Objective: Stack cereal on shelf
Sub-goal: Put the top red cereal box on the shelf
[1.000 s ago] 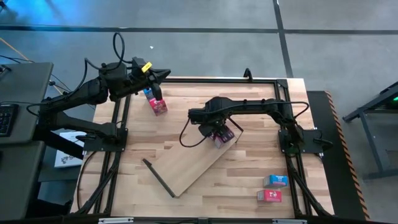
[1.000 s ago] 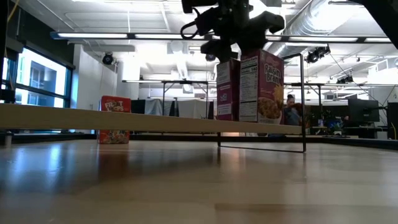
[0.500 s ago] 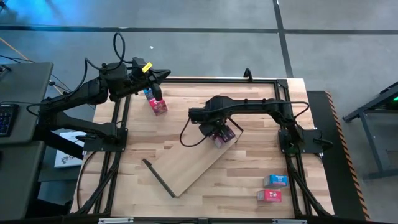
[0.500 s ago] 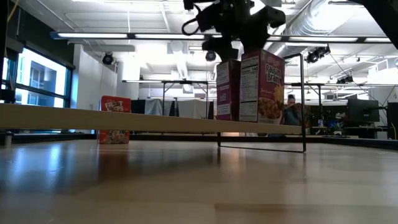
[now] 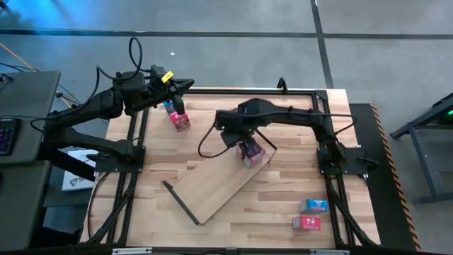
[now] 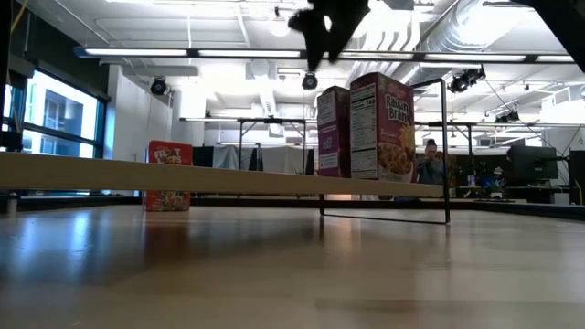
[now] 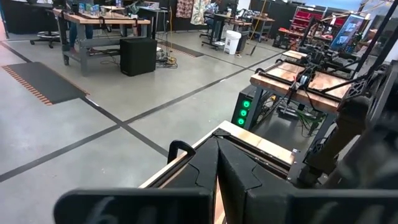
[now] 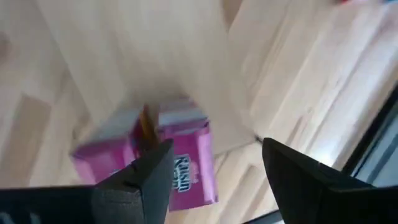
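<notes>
Two small pink cardboard cereal boxes stand side by side at the long light-wood shelf board's two o'clock end. Just at their eleven o'clock hovers the right end effector, released, fingers spread. The left end effector rests clenched at the wooden surface's eleven o'clock corner.

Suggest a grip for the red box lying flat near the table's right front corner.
Take the red box top-down from above with the right gripper, which is nearest; its fingers are open. The box lies flat, so close across its narrow width, short of the blue box just behind it. The gap between them looks small; hedge on clearance.
</notes>
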Robot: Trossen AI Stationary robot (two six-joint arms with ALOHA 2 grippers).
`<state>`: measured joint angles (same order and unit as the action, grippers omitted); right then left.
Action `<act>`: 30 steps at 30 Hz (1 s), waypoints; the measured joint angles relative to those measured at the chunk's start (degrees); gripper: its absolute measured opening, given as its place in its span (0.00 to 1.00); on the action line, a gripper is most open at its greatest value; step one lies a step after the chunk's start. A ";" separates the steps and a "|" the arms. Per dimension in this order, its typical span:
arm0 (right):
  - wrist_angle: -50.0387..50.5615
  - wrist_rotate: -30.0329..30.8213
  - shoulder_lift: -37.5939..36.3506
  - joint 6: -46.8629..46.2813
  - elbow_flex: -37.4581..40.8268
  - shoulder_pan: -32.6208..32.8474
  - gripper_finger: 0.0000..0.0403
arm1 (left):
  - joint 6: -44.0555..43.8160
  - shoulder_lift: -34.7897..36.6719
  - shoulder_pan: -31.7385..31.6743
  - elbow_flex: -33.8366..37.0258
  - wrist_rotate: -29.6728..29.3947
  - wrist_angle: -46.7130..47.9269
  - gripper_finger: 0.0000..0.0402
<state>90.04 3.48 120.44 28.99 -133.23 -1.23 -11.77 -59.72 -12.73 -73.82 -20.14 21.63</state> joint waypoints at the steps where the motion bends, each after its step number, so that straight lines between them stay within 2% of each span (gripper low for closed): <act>1: -0.09 -0.82 -0.02 -1.14 -1.62 -0.16 0.54 | 0.00 0.00 0.00 0.00 0.00 0.00 0.00; 5: -1.70 -5.54 -5.26 -5.75 1.86 -1.82 0.54 | 0.27 0.01 0.00 0.00 0.01 0.81 0.00; 9: -0.72 -5.64 -10.55 -13.10 6.19 -4.88 0.54 | 0.99 0.00 0.00 0.00 0.00 2.83 0.00; 14: -4.79 -5.80 -19.21 -18.33 13.95 -8.11 0.54 | 2.93 0.00 0.00 0.00 -0.99 4.61 0.00; 19: -19.78 -8.05 -32.38 -24.90 31.97 -11.10 0.54 | 2.97 0.00 0.00 0.00 -2.91 6.40 0.00; 25: -44.29 -8.07 -49.36 -34.42 57.61 -13.48 0.54 | 2.11 -0.24 0.04 0.00 -1.90 6.81 0.01; 30: -55.57 -8.04 -58.31 -37.26 68.79 -14.27 0.54 | -2.66 -1.69 -0.59 -0.02 -2.72 8.32 0.14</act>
<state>34.47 -4.56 62.14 -8.26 -64.45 -15.51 -14.43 -61.41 -13.33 -73.84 -22.86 29.95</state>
